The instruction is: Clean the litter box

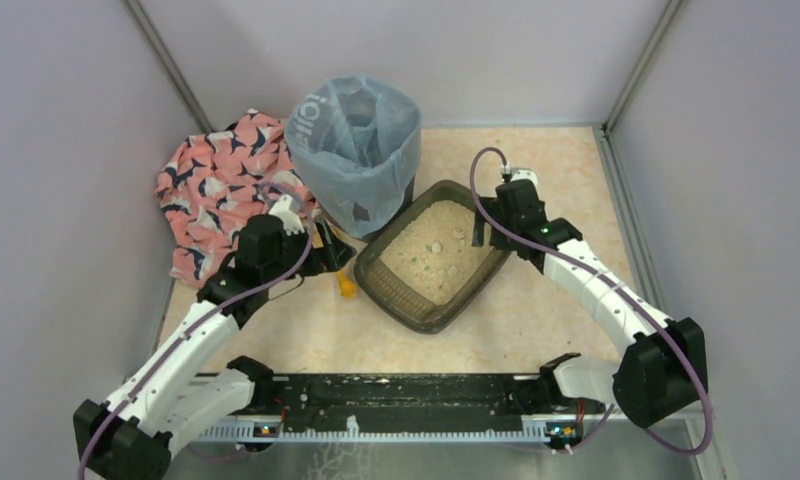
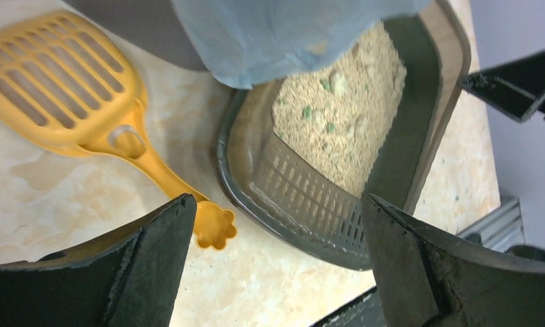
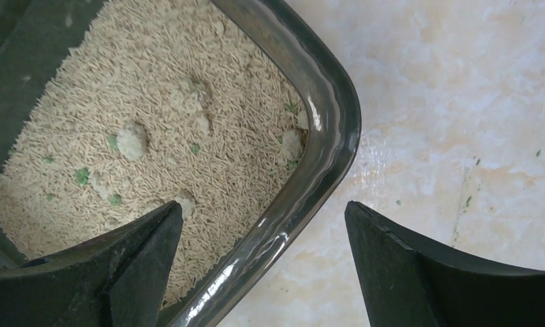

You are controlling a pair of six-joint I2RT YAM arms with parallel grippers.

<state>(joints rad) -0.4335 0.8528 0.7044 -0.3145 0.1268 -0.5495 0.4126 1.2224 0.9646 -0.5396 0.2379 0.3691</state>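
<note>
Your litter box (image 1: 401, 303), a shallow dark tray of beige litter with pale clumps (image 3: 131, 141) and green specks (image 3: 82, 176), sits mid-desk (image 1: 556, 310). The bagged bin (image 1: 346, 170) stands against its far-left side. Your right fingers (image 3: 120, 266) are spread, empty, straddling its rim. Your left fingers (image 2: 140, 266) are spread, empty, beside it above the yellow scoop (image 2: 65, 88). Bare desk lies right of it.

The left arm (image 1: 191, 345) and right arm (image 1: 606, 295) had white link shells between bulky black joint housings. A thin purple cable (image 1: 473, 195) looped along each. The left gripper (image 2: 276, 201) and right gripper (image 3: 263, 206) had matte black, wedge-shaped fingers (image 2: 147, 266) with scuffed edges.
</note>
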